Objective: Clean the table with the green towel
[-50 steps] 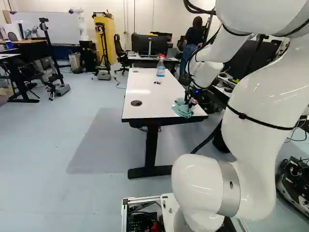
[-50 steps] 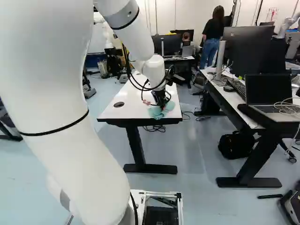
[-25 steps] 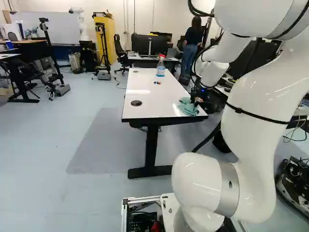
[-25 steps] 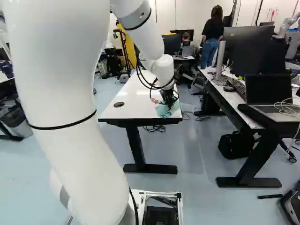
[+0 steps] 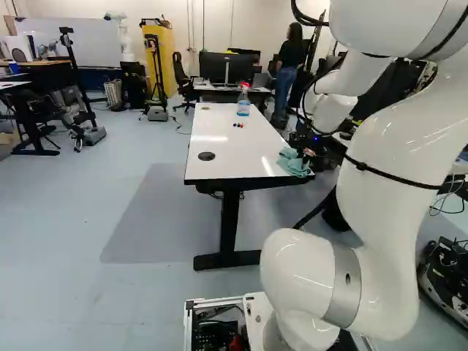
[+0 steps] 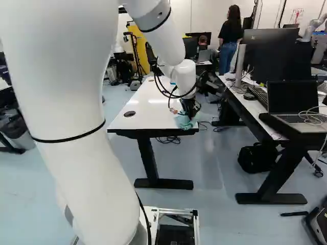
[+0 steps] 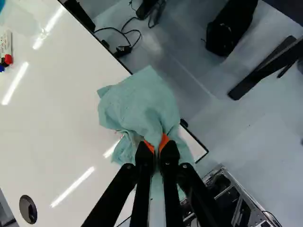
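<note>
Rightward in both base views, toward the tabletop's (image 5: 227,139) near right corner, the green towel (image 7: 137,106) has shifted, and the arm (image 6: 185,76) and gripper (image 6: 189,107) have moved with it. It lies bunched there, partly past the edge. In the wrist view the gripper's (image 7: 156,144) fingers stand nearly together, pinching a fold between orange pads. Farther along stand small markers (image 5: 238,125) and, beyond them, a clear bottle (image 5: 243,104).
</note>
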